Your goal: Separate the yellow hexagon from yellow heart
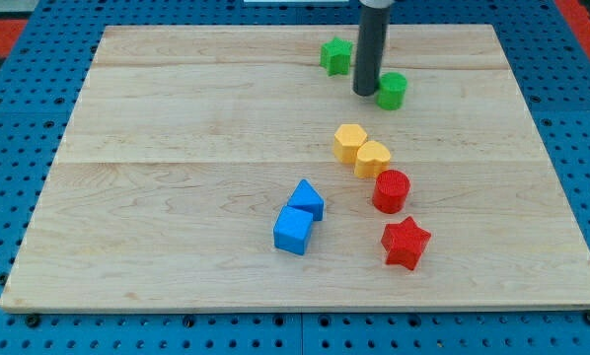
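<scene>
My tip (365, 93) rests on the board (177, 197) just beside the green cylinder (392, 90), gripping nothing. The yellow hexagon (349, 141) touches the yellow heart (372, 158) mid-board, well below the tip.

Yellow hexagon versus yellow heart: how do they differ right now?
The yellow hexagon lies nearer the view's top and left; the yellow heart sits lower right, beside the red cylinder. The hexagon is flat-sided, the heart lobed. Both are yellow and touching. My tip is above both, by the green cylinder.
</scene>
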You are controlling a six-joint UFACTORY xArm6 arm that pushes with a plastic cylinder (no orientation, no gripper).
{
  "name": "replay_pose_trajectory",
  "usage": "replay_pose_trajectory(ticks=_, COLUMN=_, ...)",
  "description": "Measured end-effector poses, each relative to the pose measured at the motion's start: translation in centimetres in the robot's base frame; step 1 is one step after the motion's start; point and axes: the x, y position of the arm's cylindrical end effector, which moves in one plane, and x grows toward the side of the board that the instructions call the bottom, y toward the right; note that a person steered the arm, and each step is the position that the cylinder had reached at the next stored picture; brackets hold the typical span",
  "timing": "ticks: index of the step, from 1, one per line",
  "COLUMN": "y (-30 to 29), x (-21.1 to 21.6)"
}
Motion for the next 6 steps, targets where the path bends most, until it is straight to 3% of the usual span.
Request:
replay_pose_trajectory(ticks=1, y=3.3, x=2.9)
replay_pose_trajectory(ticks=3, y=4.1, x=9.7)
replay_pose_trajectory(ticks=5, y=-5.9, x=10.1)
replay_pose_trajectory(ticks=6, y=-7.8, x=10.1)
